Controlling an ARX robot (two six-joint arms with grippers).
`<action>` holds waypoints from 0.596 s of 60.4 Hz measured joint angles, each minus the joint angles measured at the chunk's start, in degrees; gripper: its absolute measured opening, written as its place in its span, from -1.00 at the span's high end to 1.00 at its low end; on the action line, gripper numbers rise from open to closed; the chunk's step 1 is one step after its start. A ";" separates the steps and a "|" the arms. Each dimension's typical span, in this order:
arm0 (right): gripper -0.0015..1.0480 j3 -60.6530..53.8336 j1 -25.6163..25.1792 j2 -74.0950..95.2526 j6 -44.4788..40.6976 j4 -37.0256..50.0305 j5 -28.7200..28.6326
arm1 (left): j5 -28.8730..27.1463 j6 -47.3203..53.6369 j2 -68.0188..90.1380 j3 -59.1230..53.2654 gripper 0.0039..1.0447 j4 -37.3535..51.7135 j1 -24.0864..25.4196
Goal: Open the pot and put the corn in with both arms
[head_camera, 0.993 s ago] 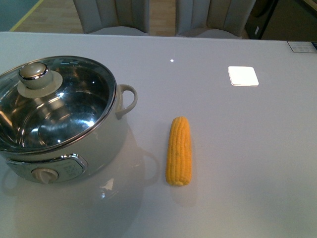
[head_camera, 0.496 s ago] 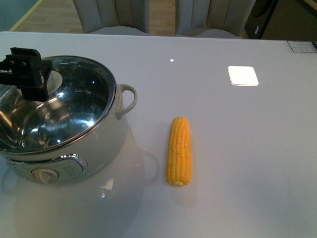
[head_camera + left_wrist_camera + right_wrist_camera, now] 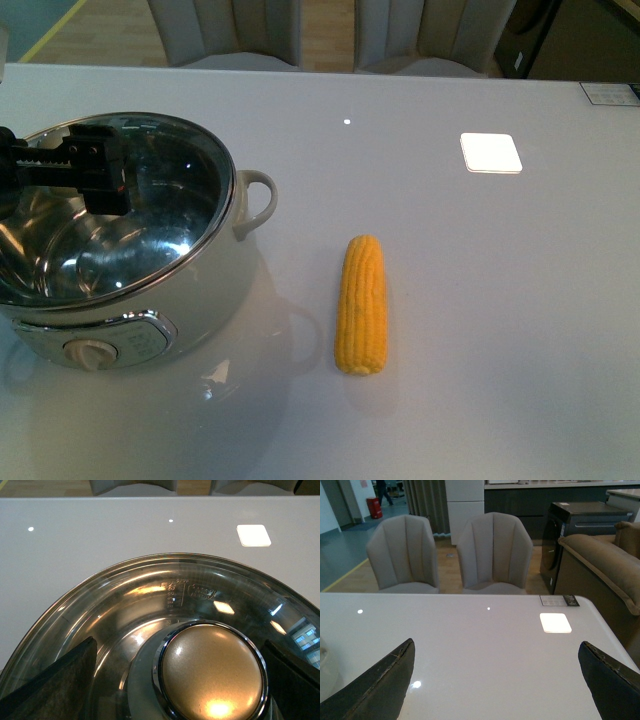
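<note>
My left gripper [image 3: 178,645] sits wide astride the lid knob [image 3: 212,672]; right gripper [image 3: 496,645] wide too; corn [image 3: 361,305] at the pot's [image 3: 232,282] 3 o'clock.

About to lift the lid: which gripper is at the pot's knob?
The left gripper: its open jaws stand either side of the lid knob. The right gripper hangs over the table, also open.

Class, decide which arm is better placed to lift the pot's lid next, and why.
Left. The left gripper hangs open over the lid knob, fingers either side of it; the right gripper faces the table, away from the pot.
</note>
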 joint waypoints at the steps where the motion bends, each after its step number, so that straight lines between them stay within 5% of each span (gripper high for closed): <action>1: -0.83 0.00 0.00 0.00 -0.02 0.00 0.00 | -0.02 -0.07 0.02 0.00 -0.88 0.02 -0.02; 11: -0.83 0.00 0.00 0.00 0.00 0.00 -0.02 | -0.61 -0.92 0.98 0.11 -0.85 0.70 -0.52; 31: -0.83 0.00 0.00 0.00 -0.02 0.00 -0.02 | -1.64 -1.31 1.38 0.22 0.06 1.77 -1.70; 36: -0.83 0.00 0.00 0.00 0.00 0.00 -0.02 | -1.73 -0.85 1.38 0.22 0.14 1.79 -1.79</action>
